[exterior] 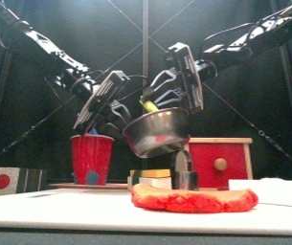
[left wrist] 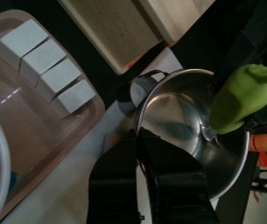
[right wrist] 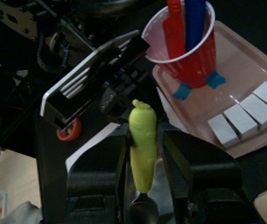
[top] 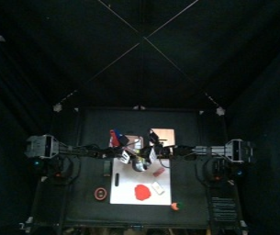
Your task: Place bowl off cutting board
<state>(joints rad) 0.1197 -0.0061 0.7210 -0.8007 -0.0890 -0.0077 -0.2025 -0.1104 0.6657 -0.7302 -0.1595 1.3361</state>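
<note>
I see the silvery bowl (exterior: 157,131), shiny inside, tilted and lifted above the cutting board (top: 129,188); my left pincer (left wrist: 147,171) pinches its rim, my right pincer (right wrist: 144,179) grips a green-yellow utensil (right wrist: 143,144).

The small round silvery-grey metal bowl (exterior: 157,131) is seen raised clear of the counter, tilted slightly so that its pale shiny inside (left wrist: 194,122) still faces mostly upward. Its rim is gripped between jaws. The flat white rectangular cutting board (top: 121,184) lies flat on the counter, below the bowl (top: 142,164), with its near part in view.
</note>
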